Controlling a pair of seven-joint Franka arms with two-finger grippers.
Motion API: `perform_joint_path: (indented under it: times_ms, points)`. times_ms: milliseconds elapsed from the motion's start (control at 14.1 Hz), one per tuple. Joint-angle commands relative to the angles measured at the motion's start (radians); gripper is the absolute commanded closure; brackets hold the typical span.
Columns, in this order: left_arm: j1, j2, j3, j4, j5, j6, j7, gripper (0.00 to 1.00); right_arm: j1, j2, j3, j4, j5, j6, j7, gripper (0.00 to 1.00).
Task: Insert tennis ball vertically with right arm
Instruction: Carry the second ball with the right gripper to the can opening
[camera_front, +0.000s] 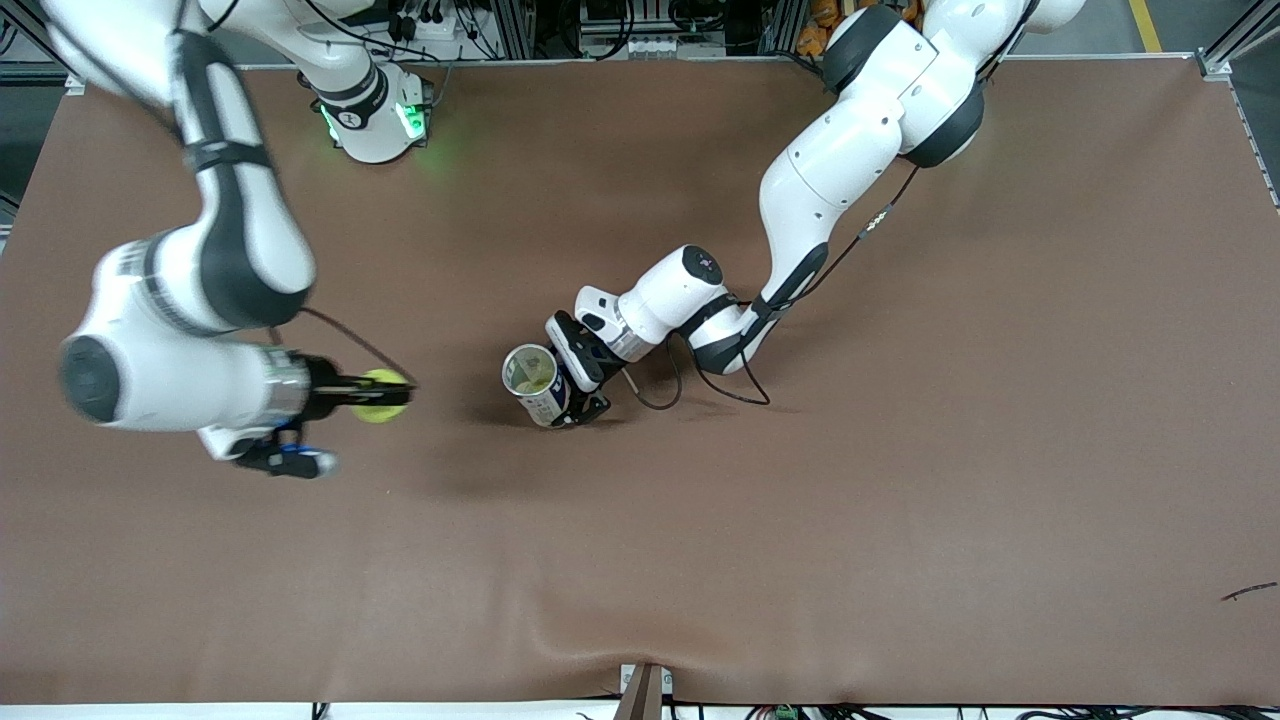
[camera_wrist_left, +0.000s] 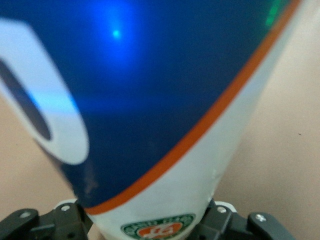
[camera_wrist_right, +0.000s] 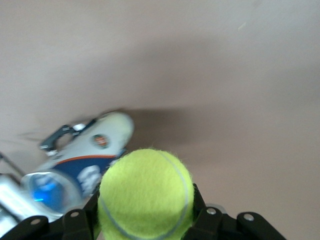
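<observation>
A yellow-green tennis ball (camera_front: 380, 396) (camera_wrist_right: 146, 194) sits between the fingers of my right gripper (camera_front: 390, 396) (camera_wrist_right: 146, 220), which is shut on it in the air over the brown table, toward the right arm's end. A blue, white and orange can (camera_front: 535, 383) (camera_wrist_left: 150, 110) (camera_wrist_right: 85, 160) stands near the table's middle with its open mouth up. My left gripper (camera_front: 580, 385) (camera_wrist_left: 150, 227) is shut on the can's side near its base. Ball and can are apart, with bare table between them.
The brown table cover (camera_front: 800, 520) is bare around the can. A cable (camera_front: 700, 385) loops on the table by the left wrist. The right arm's base (camera_front: 375, 110) stands at the table's top edge. A small dark scrap (camera_front: 1248, 592) lies near the table's bottom-right corner.
</observation>
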Motion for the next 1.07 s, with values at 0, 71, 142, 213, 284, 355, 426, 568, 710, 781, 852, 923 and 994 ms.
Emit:
perform_joint_path:
  times_ms: [0, 71, 142, 213, 284, 355, 426, 568, 710, 781, 852, 923, 994]
  points:
    - [-0.007, 0.004, 0.010, 0.010, -0.007, 0.004, 0.006, 0.20, 0.078, 0.024, -0.012, 0.047, 0.082, 0.018, 0.198, 0.64]
    - [-0.005, 0.004, 0.010, 0.009, -0.007, 0.006, 0.006, 0.20, 0.104, 0.024, -0.012, 0.048, 0.085, 0.032, 0.262, 0.64]
    - [-0.007, 0.004, 0.010, 0.009, -0.007, 0.006, 0.006, 0.20, 0.132, 0.026, -0.012, 0.048, 0.085, 0.043, 0.310, 0.64]
    - [-0.007, 0.004, 0.010, 0.010, -0.007, 0.004, 0.006, 0.20, 0.158, 0.036, -0.012, 0.048, 0.085, 0.057, 0.347, 0.64]
    - [-0.007, 0.004, 0.010, 0.009, -0.005, 0.006, 0.006, 0.20, 0.181, 0.052, -0.012, 0.048, 0.085, 0.092, 0.378, 0.63]
    - [-0.007, 0.004, 0.008, 0.009, -0.005, 0.007, 0.006, 0.20, 0.198, 0.066, -0.012, 0.048, 0.083, 0.116, 0.399, 0.62]
    - [-0.005, 0.004, 0.010, 0.009, -0.005, 0.009, 0.006, 0.20, 0.209, 0.072, -0.012, 0.048, 0.082, 0.120, 0.404, 0.62]
    - [-0.004, 0.003, 0.010, 0.010, -0.005, 0.009, 0.006, 0.20, 0.211, 0.073, -0.012, 0.041, 0.080, 0.117, 0.404, 0.58]
    - [-0.002, 0.004, 0.008, 0.010, -0.005, 0.009, 0.006, 0.20, 0.212, 0.073, -0.014, 0.033, 0.080, 0.109, 0.406, 0.00]
    - [-0.002, 0.003, 0.010, 0.010, -0.005, 0.009, 0.006, 0.20, 0.214, 0.073, -0.014, 0.033, 0.080, 0.109, 0.404, 0.00]
    - [-0.002, 0.003, 0.010, 0.010, -0.005, 0.009, 0.006, 0.20, 0.211, 0.073, -0.012, 0.033, 0.080, 0.109, 0.403, 0.00]
    - [-0.002, 0.003, 0.008, 0.009, -0.005, 0.009, 0.006, 0.20, 0.206, 0.072, -0.014, 0.033, 0.080, 0.109, 0.400, 0.00]
    - [-0.002, 0.004, 0.010, 0.009, -0.005, 0.009, 0.006, 0.20, 0.200, 0.072, -0.014, 0.034, 0.080, 0.109, 0.393, 0.00]
